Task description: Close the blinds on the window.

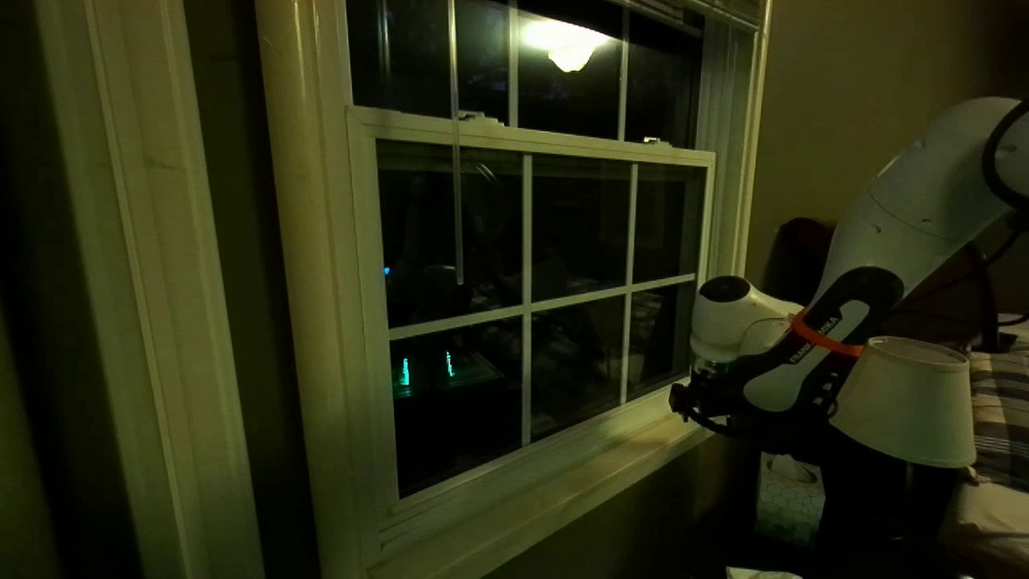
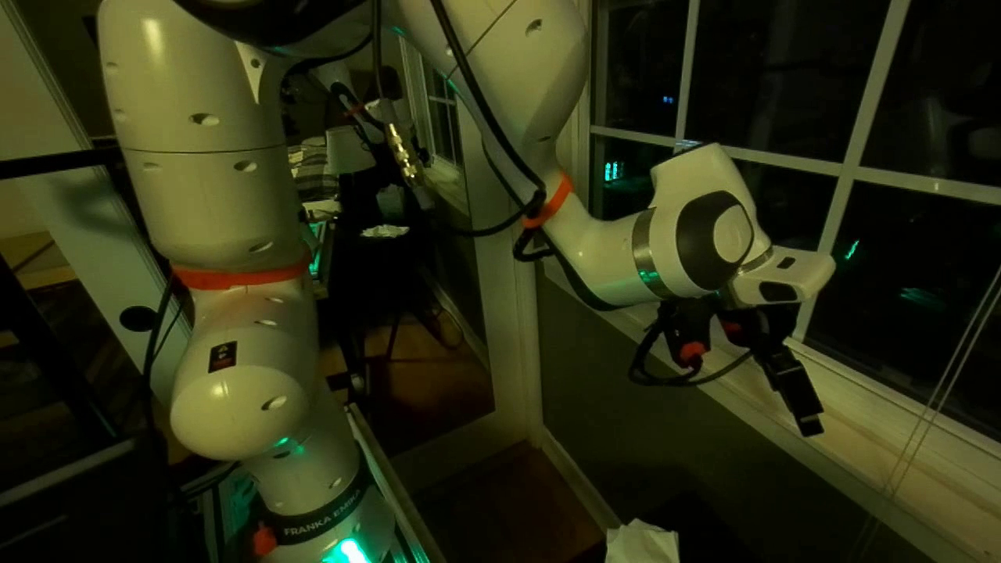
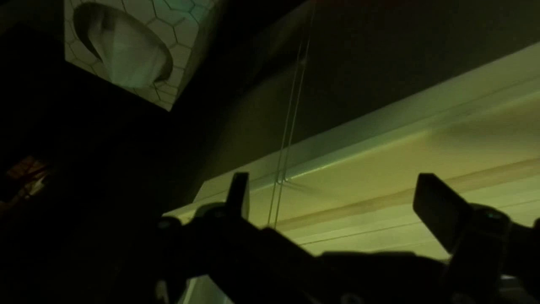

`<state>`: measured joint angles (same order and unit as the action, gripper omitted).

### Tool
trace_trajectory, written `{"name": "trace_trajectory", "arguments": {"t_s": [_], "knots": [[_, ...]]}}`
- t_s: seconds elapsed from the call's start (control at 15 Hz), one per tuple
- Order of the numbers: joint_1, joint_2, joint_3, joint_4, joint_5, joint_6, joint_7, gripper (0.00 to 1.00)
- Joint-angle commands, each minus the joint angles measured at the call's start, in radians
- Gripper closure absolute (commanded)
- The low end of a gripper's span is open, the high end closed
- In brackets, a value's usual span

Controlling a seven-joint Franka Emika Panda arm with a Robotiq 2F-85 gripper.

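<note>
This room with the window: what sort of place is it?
Probably a bedroom in a home: there is a lamp, a tissue box near it, and striped cloth that looks like bedding.

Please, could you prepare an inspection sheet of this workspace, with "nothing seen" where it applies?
Surface: long pale sill beneath white-framed window.
Job's things: pale slatted blinds, partly visible, high up; clear slim wand, hanging; two thin pale cords, ungrasped.
Clutter: pale hexagon-patterned tissue box, tissue showing.
Hand: black, two-fingered, open; held object: nothing seen.
Cables: black cable, looped near the hand.
Surroundings: dimly lit; white tapered lampshade, seemingly unlit.
</note>
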<state>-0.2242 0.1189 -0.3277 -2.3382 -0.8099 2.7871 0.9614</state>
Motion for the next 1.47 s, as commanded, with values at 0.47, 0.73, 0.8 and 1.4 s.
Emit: {"name": "trace_trajectory", "arguments": {"t_s": [0.47, 0.73, 0.8, 1.4], "knots": [[0.028, 0.278, -0.189, 0.262, -0.382, 0.166, 0.458, 0.21], [0.047, 0.333, -0.221, 0.326, -0.487, 0.167, 0.592, 0.46], [0.052, 0.344, -0.225, 0.336, -0.508, 0.165, 0.620, 0.54], [0.068, 0.327, -0.205, 0.302, -0.505, 0.123, 0.636, 0.49]]}}
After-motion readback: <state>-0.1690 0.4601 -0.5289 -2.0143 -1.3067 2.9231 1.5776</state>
